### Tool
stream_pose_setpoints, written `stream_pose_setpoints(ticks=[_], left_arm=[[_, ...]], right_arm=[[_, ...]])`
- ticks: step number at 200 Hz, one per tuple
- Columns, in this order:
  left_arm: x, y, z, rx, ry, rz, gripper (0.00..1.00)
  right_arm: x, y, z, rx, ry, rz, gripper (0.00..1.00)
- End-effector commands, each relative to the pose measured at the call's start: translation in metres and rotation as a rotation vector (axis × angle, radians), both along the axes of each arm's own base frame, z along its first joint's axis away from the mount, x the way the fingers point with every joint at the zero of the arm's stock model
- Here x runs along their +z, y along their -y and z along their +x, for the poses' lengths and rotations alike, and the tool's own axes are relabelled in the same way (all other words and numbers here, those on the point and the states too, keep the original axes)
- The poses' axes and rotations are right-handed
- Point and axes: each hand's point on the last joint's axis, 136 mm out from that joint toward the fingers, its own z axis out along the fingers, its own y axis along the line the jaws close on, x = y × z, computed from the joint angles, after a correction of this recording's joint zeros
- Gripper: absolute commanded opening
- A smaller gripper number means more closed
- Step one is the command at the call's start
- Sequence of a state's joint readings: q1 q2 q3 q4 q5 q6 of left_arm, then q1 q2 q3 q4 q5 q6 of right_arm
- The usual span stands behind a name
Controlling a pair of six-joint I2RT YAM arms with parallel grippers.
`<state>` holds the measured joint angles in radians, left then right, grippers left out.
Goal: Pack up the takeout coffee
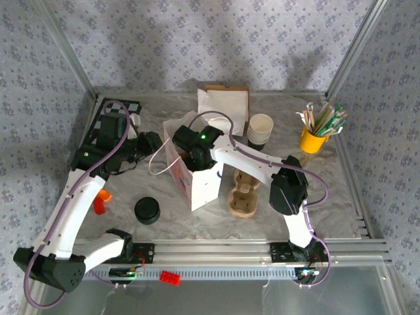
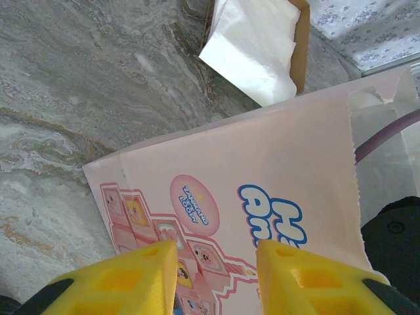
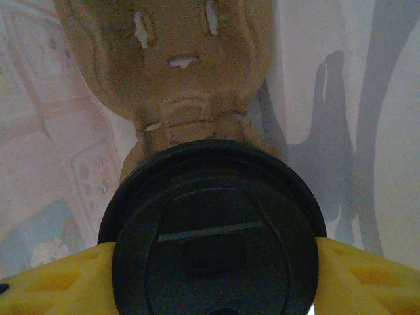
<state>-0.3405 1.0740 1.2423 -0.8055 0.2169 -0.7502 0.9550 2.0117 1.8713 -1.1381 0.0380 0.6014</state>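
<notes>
While I pack, coffee cup (image 3: 213,210): right gripper (image 3: 213,279) clamps its lid inside the bag (image 2: 262,164).
Left gripper (image 2: 216,266): half open beside bag, held clear of it.

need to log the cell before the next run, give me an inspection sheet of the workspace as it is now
surface: marbled table, no spill seen
job's things: takeout coffee, black lid on, down inside the paper bag
clutter: black lids, cup stack, pulp carrier, yellow cup of stirrers, napkins, orange piece
grippers: right pincer closed on the coffee at its lid; left pincer open beside the bag
cables: purple cable at the bag's mouth
surroundings: patterned walls, aluminium frame
</notes>
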Motion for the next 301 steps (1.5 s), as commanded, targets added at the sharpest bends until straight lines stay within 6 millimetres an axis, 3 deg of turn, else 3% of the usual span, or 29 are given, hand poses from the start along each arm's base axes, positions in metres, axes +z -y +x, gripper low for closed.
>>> stream_pose_setpoints(ticks=[1,57,77,150,181,232,257,301], left_arm=[[0.003,0.004,0.0,-0.031,0.007,0.007,0.37],[0.001,0.008,0.001,-0.042,0.002,0.004,0.37],[0.002,0.008,0.0,-0.043,0.004,0.005,0.37],[0.036,-0.007,0.006,0.009,0.088,0.073,0.41],[0.049,-0.001,0.018,-0.003,0.131,0.063,0.48],[0.038,0.008,0.039,-0.051,0.091,0.118,0.54],[0.025,0.011,0.044,-0.067,0.057,0.136,0.54],[0.02,0.009,0.046,-0.064,0.053,0.158,0.53]], right_arm=[[-0.063,0.021,-0.009,-0.002,-0.105,-0.16,0.65],[-0.073,0.024,-0.011,0.0,-0.116,-0.181,0.65],[-0.067,0.024,-0.01,0.0,-0.101,-0.184,0.65],[-0.05,0.019,-0.005,0.007,-0.06,-0.168,0.71],[-0.043,0.018,-0.003,0.007,-0.043,-0.166,0.72],[-0.035,0.018,-0.001,0.004,-0.026,-0.165,0.74],[-0.031,0.018,-0.001,0.002,-0.017,-0.162,0.75],[-0.023,0.017,0.002,0.002,0.002,-0.153,0.77]])
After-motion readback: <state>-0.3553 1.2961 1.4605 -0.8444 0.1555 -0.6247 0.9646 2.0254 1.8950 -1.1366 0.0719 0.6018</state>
